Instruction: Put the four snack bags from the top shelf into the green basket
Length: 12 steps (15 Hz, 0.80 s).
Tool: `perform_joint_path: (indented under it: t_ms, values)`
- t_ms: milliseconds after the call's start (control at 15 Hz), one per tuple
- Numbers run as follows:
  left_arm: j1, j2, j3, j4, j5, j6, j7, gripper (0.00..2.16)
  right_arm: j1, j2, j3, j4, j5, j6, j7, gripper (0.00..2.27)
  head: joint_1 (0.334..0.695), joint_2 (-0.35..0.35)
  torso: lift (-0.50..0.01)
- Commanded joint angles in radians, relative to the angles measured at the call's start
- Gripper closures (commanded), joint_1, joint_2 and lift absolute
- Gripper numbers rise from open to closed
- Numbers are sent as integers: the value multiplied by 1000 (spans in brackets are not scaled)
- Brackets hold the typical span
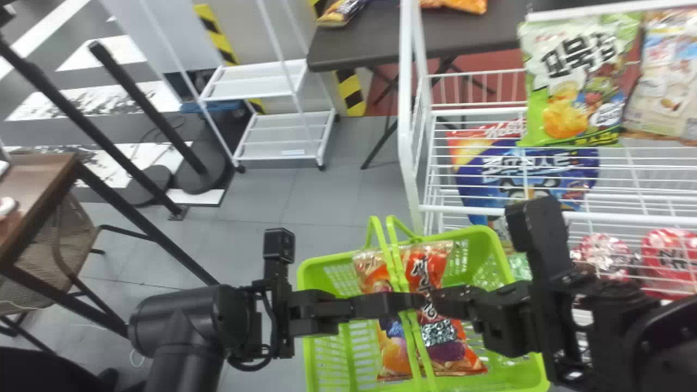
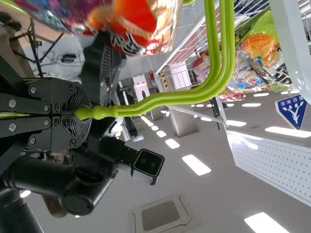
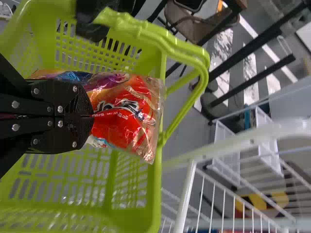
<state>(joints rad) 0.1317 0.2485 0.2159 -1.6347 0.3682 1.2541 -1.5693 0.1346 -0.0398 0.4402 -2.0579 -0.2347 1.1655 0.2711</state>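
My left gripper (image 1: 387, 306) is shut on the handles of the green basket (image 1: 321, 262), above its opening. Opposite it, my right gripper (image 1: 442, 302) is shut on a red-orange snack bag (image 1: 427, 267), which hangs upright at the basket's opening; how deep it sits I cannot tell. A green snack bag (image 1: 574, 81) and a pale one (image 1: 664, 73) stand at the upper right. In the left wrist view, the gripper (image 2: 80, 114) pinches the green handles (image 2: 146, 104). Seen from the right wrist, the gripper (image 3: 91, 116) clamps the bag (image 3: 124, 114) over the basket (image 3: 133, 213).
The white wire rack (image 1: 408, 109) rises right beside the basket, its lower shelf holding a blue bag (image 1: 523, 169) and red round packs (image 1: 667, 253). Behind are a dark table (image 1: 365, 46) and a white cart (image 1: 286, 136). A wooden table (image 1: 32, 179) stands at the left.
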Motion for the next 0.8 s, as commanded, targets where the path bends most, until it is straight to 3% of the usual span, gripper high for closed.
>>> perform_joint_path:
  t_ms: [0, 267, 400, 533, 667, 733]
  values:
    - [2, 0, -3, -1, 0, 0, -11, 2148, -27, 5, 57, 73, -6, -22, 0, 70, 695, 350, 0]
    - [0, 0, -9, -5, 0, 3, -11, 2148, -29, -5, 48, 91, -15, -22, 7, 49, 695, 350, 0]
    - [2, 0, -9, -5, 2, 9, -11, 2148, 16, -31, -43, -11, 14, -13, 14, 60, 695, 350, 0]
    - [3, 3, -9, -5, 2, 9, -11, 2148, 71, -58, -210, -142, 46, -10, 17, 63, 695, 350, 0]
    - [3, 3, -13, -7, 2, 9, -11, 2148, 71, -61, -364, -174, 45, -16, 19, 66, 695, 266, 0]
    - [3, 3, -18, -7, 2, 12, -11, 2148, 45, -61, -417, -173, 46, -34, 19, 66, 695, 158, 0]
